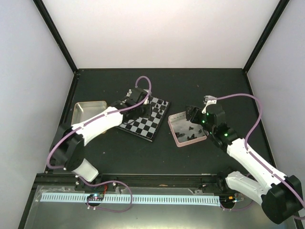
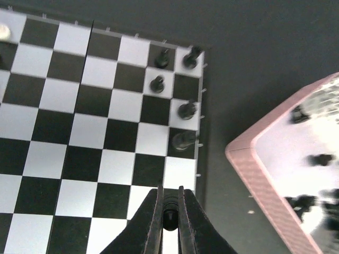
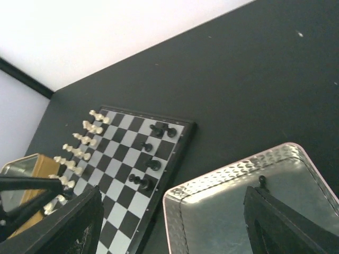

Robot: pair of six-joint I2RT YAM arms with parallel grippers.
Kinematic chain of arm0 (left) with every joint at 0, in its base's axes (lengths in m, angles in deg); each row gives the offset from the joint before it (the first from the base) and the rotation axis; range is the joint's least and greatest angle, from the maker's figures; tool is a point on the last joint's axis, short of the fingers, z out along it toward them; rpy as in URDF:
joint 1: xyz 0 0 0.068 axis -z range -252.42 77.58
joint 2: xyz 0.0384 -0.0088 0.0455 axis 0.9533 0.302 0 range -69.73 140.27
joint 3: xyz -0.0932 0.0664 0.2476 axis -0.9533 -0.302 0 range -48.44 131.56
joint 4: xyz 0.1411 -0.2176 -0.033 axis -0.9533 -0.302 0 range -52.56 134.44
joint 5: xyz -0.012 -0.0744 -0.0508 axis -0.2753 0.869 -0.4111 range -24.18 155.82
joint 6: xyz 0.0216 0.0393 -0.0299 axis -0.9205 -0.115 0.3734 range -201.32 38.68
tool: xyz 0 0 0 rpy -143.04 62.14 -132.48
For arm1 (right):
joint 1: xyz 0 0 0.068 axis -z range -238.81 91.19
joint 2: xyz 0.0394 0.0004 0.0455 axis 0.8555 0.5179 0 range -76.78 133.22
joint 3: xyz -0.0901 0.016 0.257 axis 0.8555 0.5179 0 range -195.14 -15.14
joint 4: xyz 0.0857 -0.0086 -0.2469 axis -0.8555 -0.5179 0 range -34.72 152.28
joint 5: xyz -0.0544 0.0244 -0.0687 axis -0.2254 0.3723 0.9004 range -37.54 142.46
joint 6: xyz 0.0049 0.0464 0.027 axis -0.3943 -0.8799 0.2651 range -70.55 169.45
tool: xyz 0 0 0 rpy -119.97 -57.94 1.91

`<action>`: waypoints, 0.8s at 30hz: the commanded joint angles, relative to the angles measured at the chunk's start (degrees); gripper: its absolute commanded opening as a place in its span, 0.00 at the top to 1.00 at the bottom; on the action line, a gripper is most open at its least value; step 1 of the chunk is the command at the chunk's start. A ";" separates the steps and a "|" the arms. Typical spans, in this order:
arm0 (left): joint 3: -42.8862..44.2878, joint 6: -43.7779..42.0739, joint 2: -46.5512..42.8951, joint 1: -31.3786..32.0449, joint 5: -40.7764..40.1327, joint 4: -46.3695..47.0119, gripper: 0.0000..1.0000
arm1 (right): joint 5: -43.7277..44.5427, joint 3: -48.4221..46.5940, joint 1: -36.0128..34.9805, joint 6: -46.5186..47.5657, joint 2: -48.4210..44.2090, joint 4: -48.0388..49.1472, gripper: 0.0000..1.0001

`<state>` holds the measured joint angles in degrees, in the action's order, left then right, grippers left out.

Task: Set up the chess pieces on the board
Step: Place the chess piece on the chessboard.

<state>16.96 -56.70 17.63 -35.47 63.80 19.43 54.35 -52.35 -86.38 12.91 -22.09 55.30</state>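
Holding loose black chess pieces [image 2: 319, 159] — the pink-rimmed tin [image 2: 262, 180].

Pinkish tin [image 2: 254, 174] runs off the right edge; black pieces [image 2: 320, 159] inside it are blurred

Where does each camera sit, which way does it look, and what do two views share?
Top external: above, behind the bases, looking down at the table; left arm, right arm, the board and the pink-rimmed tin show.
Left wrist: over the board's corner, looking down; its fingers shut on a black piece.
Right wrist: low above the tin, facing the board and back wall; its open fingers at both lower corners.
Shared: both wrist views show five black pieces at the board's edge.
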 commanded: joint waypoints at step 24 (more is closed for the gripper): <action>14.11 -5.00 25.40 0.06 -6.11 5.93 0.99 | 4.33 -1.55 0.28 -5.48 6.42 -2.81 0.27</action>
<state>27.91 -60.37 41.60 -35.45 60.37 24.28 57.90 -52.33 -86.36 7.93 -15.77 52.63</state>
